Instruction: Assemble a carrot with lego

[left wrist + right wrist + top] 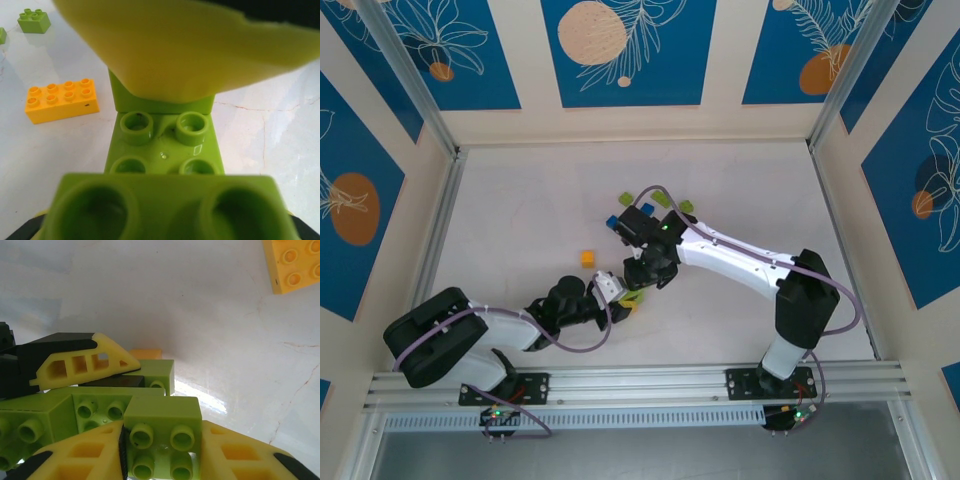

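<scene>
The lego in play is a clump of lime green bricks (632,298) at mid-table, where both grippers meet. My left gripper (617,290) is shut on a lime stack (165,145); one yellow finger (175,50) of the right gripper lies over its far end. A finger (80,365) of the left gripper shows above the lime stack (50,420) in the right wrist view. My right gripper (162,440) is shut on a lime two-by-two brick (162,427), a yellow pad against each side, pressed next to the left gripper's stack. An orange brick (587,258) lies loose to the left.
Two blue bricks (610,222) and several lime ones (687,207) lie scattered just beyond the right gripper (645,272). The orange two-by-four (61,100) and a small lime brick (34,21) lie left of the held stack. Low walls ring the white table (520,200).
</scene>
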`<move>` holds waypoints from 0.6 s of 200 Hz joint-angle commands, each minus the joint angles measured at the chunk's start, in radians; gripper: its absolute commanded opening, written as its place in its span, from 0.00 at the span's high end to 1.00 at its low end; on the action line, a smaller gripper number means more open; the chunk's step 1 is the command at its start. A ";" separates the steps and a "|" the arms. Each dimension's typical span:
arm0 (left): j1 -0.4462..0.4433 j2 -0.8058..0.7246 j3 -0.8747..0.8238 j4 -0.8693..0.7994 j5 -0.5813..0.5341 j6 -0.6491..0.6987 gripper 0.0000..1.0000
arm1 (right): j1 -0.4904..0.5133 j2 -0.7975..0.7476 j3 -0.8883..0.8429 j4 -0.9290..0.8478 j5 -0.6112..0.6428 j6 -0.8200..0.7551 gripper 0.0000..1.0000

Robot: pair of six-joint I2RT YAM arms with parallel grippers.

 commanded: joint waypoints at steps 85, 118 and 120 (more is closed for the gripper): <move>-0.006 0.018 0.015 -0.054 -0.010 -0.012 0.64 | 0.026 -0.010 -0.024 -0.008 -0.096 0.002 0.44; -0.007 0.013 0.013 -0.056 -0.011 -0.013 0.61 | 0.025 -0.024 -0.035 0.019 -0.129 0.004 0.38; -0.007 0.012 0.013 -0.056 -0.012 -0.013 0.60 | 0.025 -0.026 -0.034 0.020 -0.131 0.003 0.37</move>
